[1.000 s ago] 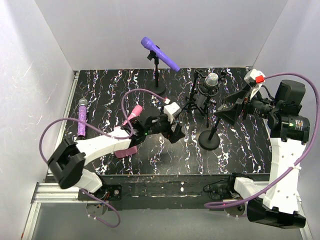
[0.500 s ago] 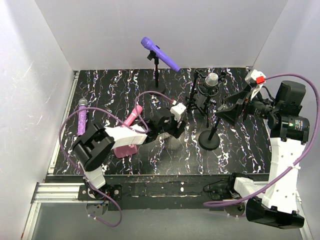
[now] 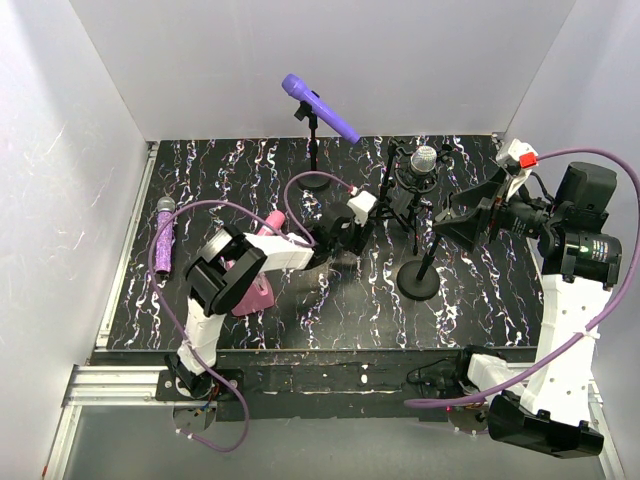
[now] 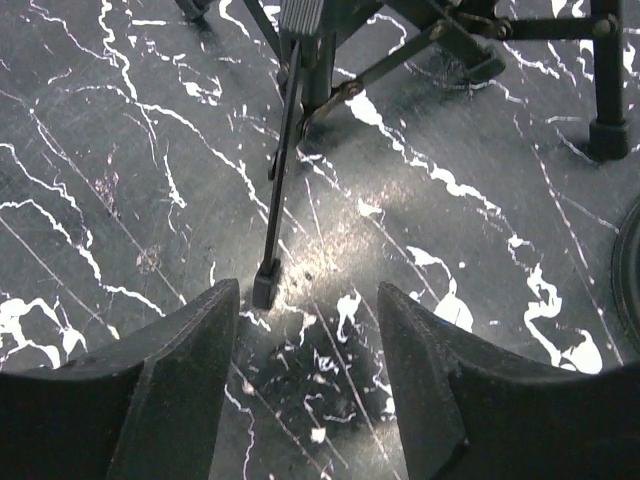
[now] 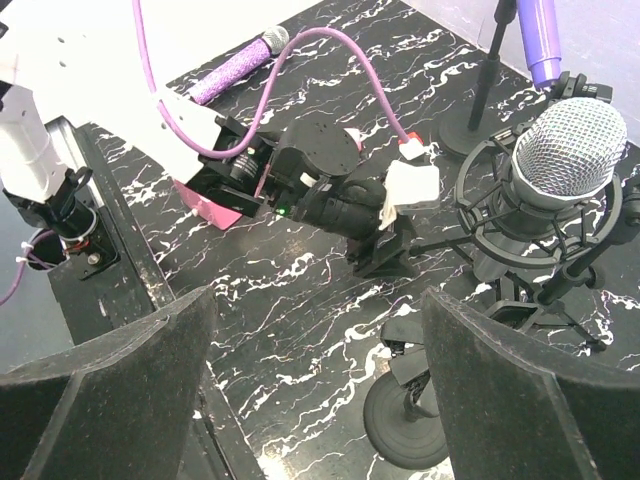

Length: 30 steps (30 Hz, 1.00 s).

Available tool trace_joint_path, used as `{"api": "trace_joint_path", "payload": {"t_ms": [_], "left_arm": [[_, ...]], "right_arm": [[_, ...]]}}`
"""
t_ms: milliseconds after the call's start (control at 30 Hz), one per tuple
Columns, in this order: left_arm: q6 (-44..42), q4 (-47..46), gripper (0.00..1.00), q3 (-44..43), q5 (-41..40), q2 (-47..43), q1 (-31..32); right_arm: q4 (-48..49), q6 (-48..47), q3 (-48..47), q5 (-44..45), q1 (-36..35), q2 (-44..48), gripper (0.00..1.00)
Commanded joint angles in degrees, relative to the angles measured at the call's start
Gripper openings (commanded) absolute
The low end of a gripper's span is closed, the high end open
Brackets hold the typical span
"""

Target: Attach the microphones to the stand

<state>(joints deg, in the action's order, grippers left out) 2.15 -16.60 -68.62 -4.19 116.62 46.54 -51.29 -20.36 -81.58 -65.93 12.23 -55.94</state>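
Note:
The plain purple microphone [image 3: 322, 108] sits clipped on the back stand [image 3: 314, 150]. The silver-grey microphone [image 3: 424, 159] sits in a shock mount on a tripod [image 3: 392, 205]; its mesh head shows in the right wrist view [image 5: 568, 148]. The glittery purple microphone [image 3: 163, 236] lies flat at the far left. The pink microphone [image 3: 268, 222] lies partly hidden behind my left arm. My left gripper [image 3: 350, 236] is open and empty, low over the table by a tripod foot [image 4: 265, 291]. My right gripper [image 3: 455, 224] is open and empty, above a round-base stand [image 3: 418, 279].
A squat pink wedge block [image 3: 249, 291] stands under my left arm. Purple cables loop over both arms. White walls close the left, back and right sides. The tripod legs [image 4: 300, 110] spread just ahead of my left gripper [image 4: 305, 330]. A black rail runs along the near edge [image 3: 330, 365].
My left arm has reached back and to the right, bringing its gripper close to the tripod. My right arm has barely moved.

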Motion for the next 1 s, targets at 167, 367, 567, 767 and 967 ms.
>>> {"api": "trace_joint_path", "payload": {"t_ms": [167,367,567,767,967], "left_arm": [[-1.19,1.92,0.41,-7.49,-3.89,4.49,-0.05],[-1.71,3.42,0.34,-10.39,-6.80,7.83,-0.14],[-1.89,4.12,0.11,-12.41,-9.26,9.59,-0.14],[-1.10,4.91,0.00,-14.35,-11.54,10.65,-0.49],[1.01,6.84,0.00,-17.86,-13.57,13.10,-1.80]], "right_arm": [[1.01,-0.29,0.11,-3.06,0.95,0.22,0.89],[1.19,-0.12,-0.07,-3.33,1.13,-0.04,0.89],[1.10,-0.12,-0.16,-3.50,1.31,-0.22,0.89],[0.75,-0.21,-0.25,-3.59,1.48,-0.48,0.89],[0.40,-0.56,-0.33,-3.77,1.66,-0.57,0.89]]}}
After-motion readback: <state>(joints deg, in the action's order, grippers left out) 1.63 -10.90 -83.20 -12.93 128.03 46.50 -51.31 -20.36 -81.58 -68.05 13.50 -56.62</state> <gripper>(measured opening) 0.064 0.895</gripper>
